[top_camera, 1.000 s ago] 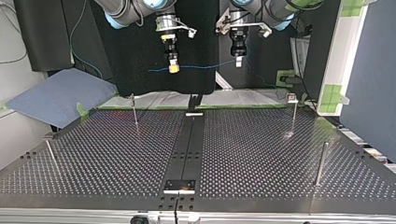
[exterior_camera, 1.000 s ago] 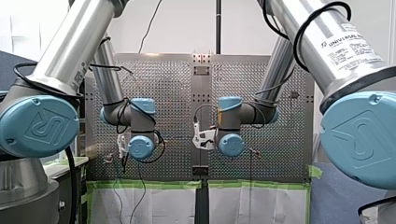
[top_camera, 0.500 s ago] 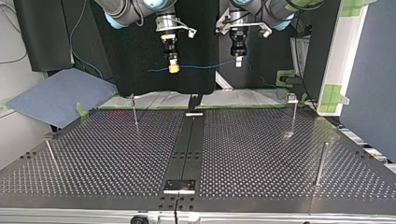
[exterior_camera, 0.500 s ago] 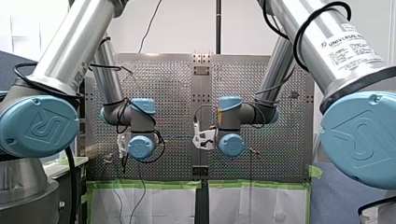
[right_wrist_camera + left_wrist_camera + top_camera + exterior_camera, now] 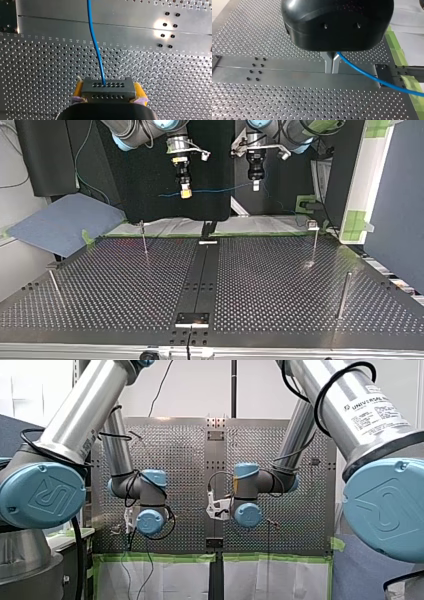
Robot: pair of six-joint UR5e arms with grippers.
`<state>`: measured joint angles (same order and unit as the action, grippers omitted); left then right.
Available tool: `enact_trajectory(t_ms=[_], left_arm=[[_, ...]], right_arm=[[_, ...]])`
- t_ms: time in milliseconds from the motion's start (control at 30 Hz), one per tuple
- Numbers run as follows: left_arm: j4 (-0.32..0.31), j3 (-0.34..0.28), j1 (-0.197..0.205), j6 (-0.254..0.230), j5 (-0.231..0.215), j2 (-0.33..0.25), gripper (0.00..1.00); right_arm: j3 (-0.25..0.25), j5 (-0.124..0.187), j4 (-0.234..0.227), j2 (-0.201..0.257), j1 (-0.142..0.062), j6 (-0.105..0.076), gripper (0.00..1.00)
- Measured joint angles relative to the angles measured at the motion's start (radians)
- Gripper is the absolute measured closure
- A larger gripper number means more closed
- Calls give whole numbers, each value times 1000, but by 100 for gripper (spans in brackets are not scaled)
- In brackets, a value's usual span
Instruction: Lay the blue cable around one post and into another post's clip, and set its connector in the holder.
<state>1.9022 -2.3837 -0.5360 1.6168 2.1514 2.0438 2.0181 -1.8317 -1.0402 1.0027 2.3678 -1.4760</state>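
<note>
In the left wrist view my left gripper [image 5: 331, 72] has its metal fingers shut on the blue cable [image 5: 367, 75], which runs off to one side above the perforated table. In the right wrist view my right gripper [image 5: 108, 86] is shut with its yellow pads on the grey connector [image 5: 107, 92], and the cable [image 5: 96, 50] leads straight ahead from it. In the top view both grippers hang high behind the table, my right gripper [image 5: 185, 194] at the left and my left gripper [image 5: 255, 185] at the right. The cable [image 5: 215, 190] is stretched between them.
Thin posts stand on the table in the top view: one at the back left [image 5: 144, 240], one with a clip at the back right [image 5: 314, 242], one at the right [image 5: 343, 295], one at the left [image 5: 54, 285]. Flat screwed-down plates sit on the dark centre strip.
My left arm's wrist has dropped slightly in the front view, and its gripper has shifted a little in the top view. My right arm and the cable between the grippers look unchanged.
</note>
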Motion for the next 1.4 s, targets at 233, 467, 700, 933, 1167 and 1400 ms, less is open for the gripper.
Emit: enact_trajectory(t_ms=[233,467,700,933,1167,1400], left_arm=[[0,0,0,0,0,1,100],[0,0,0,0,0,1,100],[0,0,0,0,0,1,100],[0,0,0,0,0,1,100],[0,0,0,0,0,1,100],[17,1,-16,-10,15,-15,100]], right_arm=[[0,0,0,0,0,0,100],[3,3,4,-3,1,-2,100],[7,9,51,-23,4,-4,100],[8,9,115,-24,5,-5,100],[8,9,173,-25,5,-5,100],[4,7,181,-19,6,-8,100]])
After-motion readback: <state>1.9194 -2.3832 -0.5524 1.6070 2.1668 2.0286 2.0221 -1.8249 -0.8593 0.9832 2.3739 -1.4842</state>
